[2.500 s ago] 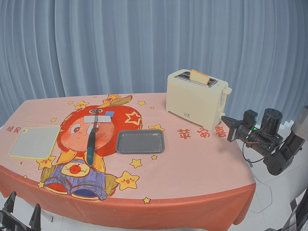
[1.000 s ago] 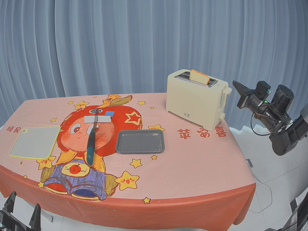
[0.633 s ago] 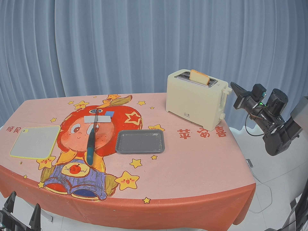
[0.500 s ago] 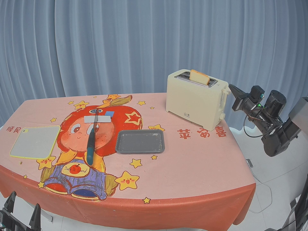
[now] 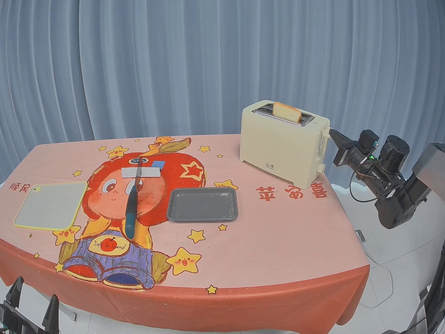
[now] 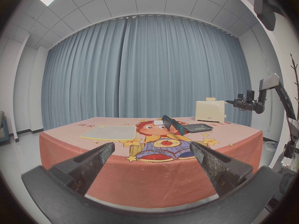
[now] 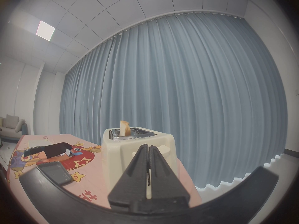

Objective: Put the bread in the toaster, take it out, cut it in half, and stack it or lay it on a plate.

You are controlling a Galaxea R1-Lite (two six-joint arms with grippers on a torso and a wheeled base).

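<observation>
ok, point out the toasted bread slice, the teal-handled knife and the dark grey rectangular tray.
toasted bread slice (image 5: 286, 111), head view, front face.
teal-handled knife (image 5: 133, 198), head view, upper handle.
dark grey rectangular tray (image 5: 202, 204), head view, bare floor.

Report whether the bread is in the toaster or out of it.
In. The bread stands upright in a slot of the toaster, with only its top part poking above the rim.

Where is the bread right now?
The bread is sticking up out of a slot in the top of the toaster, on the far right of the table in the head view. The right gripper is just beside the toaster's right end.
</observation>
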